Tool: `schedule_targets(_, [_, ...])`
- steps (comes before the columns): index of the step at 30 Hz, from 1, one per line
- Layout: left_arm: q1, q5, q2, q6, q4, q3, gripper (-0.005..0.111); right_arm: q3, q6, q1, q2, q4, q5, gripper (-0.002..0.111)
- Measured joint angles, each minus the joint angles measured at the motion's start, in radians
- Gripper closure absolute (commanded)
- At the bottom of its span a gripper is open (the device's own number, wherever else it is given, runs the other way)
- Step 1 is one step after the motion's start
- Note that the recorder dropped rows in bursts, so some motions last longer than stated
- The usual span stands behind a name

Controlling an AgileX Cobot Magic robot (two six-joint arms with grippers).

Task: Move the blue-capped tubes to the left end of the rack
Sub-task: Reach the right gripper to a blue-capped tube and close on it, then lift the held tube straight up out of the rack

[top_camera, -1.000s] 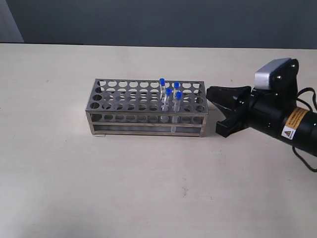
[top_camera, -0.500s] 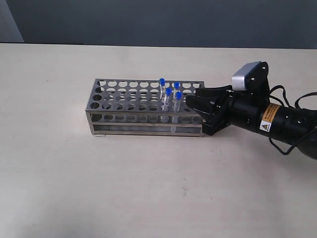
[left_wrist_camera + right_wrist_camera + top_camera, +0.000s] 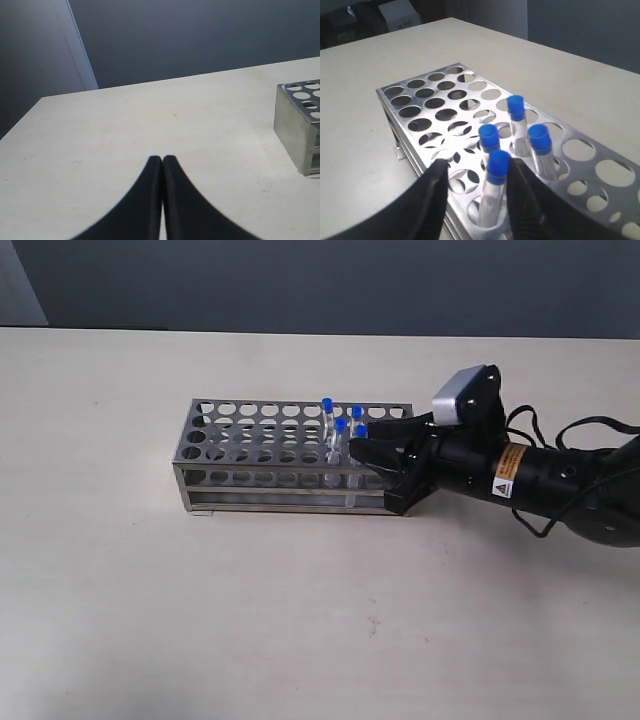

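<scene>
Four slim clear blue-capped tubes stand upright in holes toward the 3 o'clock end of the long shiny steel rack. The right gripper, partly open, straddles one tube, seemingly without touching it. The left gripper is clenched, empty.

Beige table (dark wall behind)

Counter: pale beige, matte, and it fills most of the exterior view up to a dark wall behind. Standing directly on it I log the rack, flat on its base frame, long side towards the camera, a little behind the middle of the surface. A thin shadow runs along its front foot. In the left wrist view, one end of the rack sits on the same surface, with a few small dark specks on the counter nearby.
</scene>
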Motion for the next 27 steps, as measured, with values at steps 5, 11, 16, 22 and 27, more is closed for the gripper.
schedule_targets(5, [0.0,0.0,0.0,0.0,0.0,0.0,0.106,-0.022,-0.002,0.028,0.007,0.021,0.069,0.07])
schedule_targets(11, [0.0,0.0,0.0,0.0,0.0,0.0,0.106,-0.022,-0.006,0.032,0.007,0.056,0.082,0.071])
schedule_targets(16, [0.0,0.0,0.0,0.0,0.0,0.0,0.106,-0.022,-0.006,0.032,0.007,0.088,0.083,0.074])
schedule_targets(22, [0.0,0.0,0.0,0.0,0.0,0.0,0.106,-0.022,-0.006,0.032,0.007,0.09,0.084,0.089])
schedule_targets(27, [0.0,0.0,0.0,0.0,0.0,0.0,0.106,-0.022,-0.006,0.034,0.007,0.088,0.084,0.075])
